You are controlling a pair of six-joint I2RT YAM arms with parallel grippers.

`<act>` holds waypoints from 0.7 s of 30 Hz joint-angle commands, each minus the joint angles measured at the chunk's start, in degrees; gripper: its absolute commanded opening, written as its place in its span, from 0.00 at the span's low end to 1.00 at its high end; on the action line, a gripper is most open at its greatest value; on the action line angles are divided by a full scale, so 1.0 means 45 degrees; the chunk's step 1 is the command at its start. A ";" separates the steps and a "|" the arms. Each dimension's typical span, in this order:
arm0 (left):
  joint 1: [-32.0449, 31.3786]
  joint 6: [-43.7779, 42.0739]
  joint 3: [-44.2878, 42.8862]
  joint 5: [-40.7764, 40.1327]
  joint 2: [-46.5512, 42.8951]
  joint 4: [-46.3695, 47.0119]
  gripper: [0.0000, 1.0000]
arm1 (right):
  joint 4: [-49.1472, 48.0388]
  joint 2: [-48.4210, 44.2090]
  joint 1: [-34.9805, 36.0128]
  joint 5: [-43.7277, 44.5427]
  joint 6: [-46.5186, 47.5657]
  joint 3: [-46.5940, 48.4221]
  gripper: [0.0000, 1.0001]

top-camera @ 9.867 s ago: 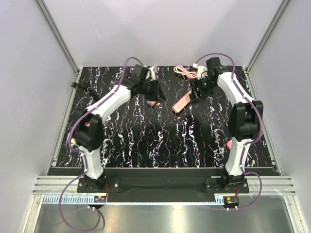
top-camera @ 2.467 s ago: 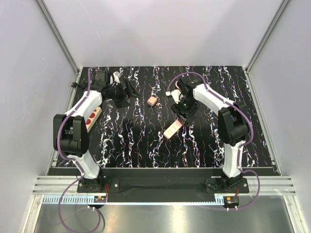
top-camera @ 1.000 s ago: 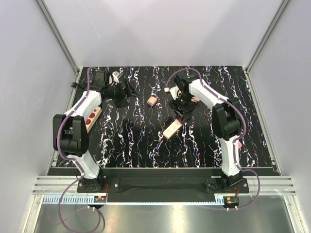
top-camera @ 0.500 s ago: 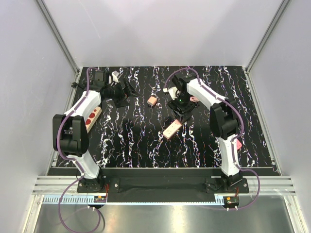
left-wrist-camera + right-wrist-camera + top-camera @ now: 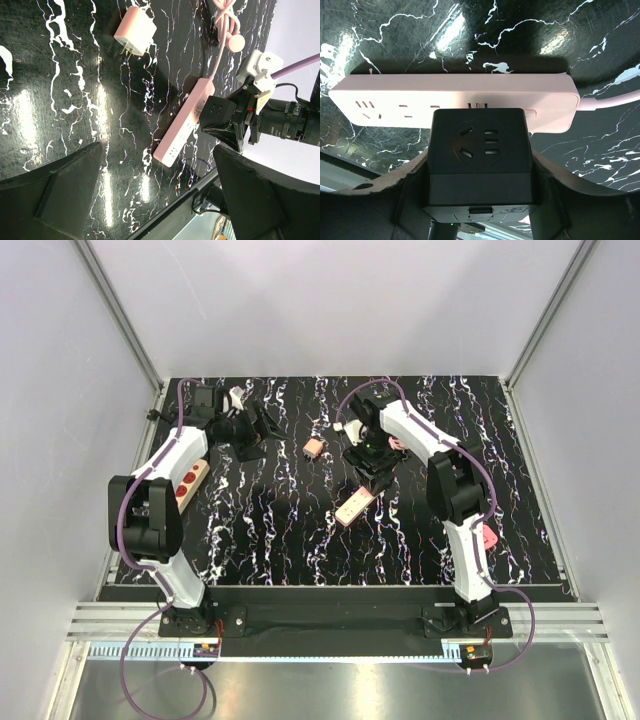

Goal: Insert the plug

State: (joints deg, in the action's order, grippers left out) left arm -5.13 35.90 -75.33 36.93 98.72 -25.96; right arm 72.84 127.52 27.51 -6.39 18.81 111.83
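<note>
The plug (image 5: 314, 447), a small pale-pink block with metal prongs, lies by itself on the black marble table (image 5: 300, 530); the left wrist view shows the plug (image 5: 134, 35) too. My left gripper (image 5: 258, 430) hovers to its left, open and empty (image 5: 160, 195). My right gripper (image 5: 368, 455) is shut on a black socket cube (image 5: 480, 145) and holds it down against the slim pink power strip (image 5: 410, 102). The cube's prongs meet the strip's top face. The strip (image 5: 355, 505) lies diagonally, right of the plug.
A beige strip with red sockets (image 5: 190, 480) lies at the left edge, partly under my left arm. The pink strip's coiled cord (image 5: 225, 20) lies at the back behind my right gripper. Aluminium rails frame the table.
My right arm's elbow has swung left and its gripper has shifted slightly toward the front, still holding the black cube over the pink strip. The left arm has moved left and its gripper has opened; the plug has not moved.
</note>
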 commanded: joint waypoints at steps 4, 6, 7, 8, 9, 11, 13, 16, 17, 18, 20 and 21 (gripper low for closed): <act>0.0104 0.0069 0.0099 0.0427 -0.0492 0.0475 0.99 | 0.1177 0.0763 0.0352 -0.0279 -0.1756 -0.0007 0.00; 0.0104 0.0069 0.0119 0.0446 -0.0472 0.0475 0.99 | 0.0905 0.0666 0.0372 -0.0085 -0.2049 -0.0300 0.00; 0.0104 0.0088 0.0119 0.0427 -0.0472 0.0475 0.99 | 0.0788 0.0685 0.0372 0.0110 -0.2186 -0.0359 0.00; 0.0104 0.0089 0.0119 0.0465 -0.0472 0.0455 0.99 | 0.0670 0.0723 0.0372 0.0228 -0.2361 -0.0301 0.00; 0.0104 0.0089 0.0119 0.0485 -0.0492 0.0475 0.99 | 0.0669 0.0782 0.0372 0.0268 -0.2460 -0.0281 0.00; 0.0104 0.0089 0.0158 0.0466 -0.0531 0.0494 0.99 | 0.0514 0.0919 0.0372 0.0617 -0.2714 -0.0184 0.00; 0.0104 0.0069 0.0138 0.0446 -0.0570 0.0475 0.99 | 0.0299 0.0919 0.0352 0.0951 -0.2890 -0.0241 0.00; 0.0123 0.0069 0.0158 0.0446 -0.0570 0.0494 0.99 | 0.0064 0.1016 0.0352 0.0601 -0.2657 -0.0320 0.00; 0.0143 0.0069 0.0177 0.0427 -0.0570 0.0494 0.99 | 0.0025 0.1036 0.0333 0.0542 -0.2579 -0.0339 0.00; 0.0162 0.0069 0.0158 0.0465 -0.0570 0.0514 0.99 | 0.0025 0.1094 0.0294 0.0368 -0.2520 -0.0359 0.00; 0.0182 0.0069 0.0158 0.0466 -0.0589 0.0475 0.99 | -0.0285 0.0978 0.0235 -0.0100 -0.2170 -0.0553 0.00; 0.0201 0.0050 0.0158 0.0446 -0.0609 0.0475 0.99 | -0.0365 0.0900 0.0216 -0.0219 -0.1955 -0.0651 0.00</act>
State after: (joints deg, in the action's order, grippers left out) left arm -4.82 35.92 -75.20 37.15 98.72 -25.89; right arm 72.66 128.09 28.60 -3.33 14.04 112.25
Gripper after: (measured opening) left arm 0.985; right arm 0.680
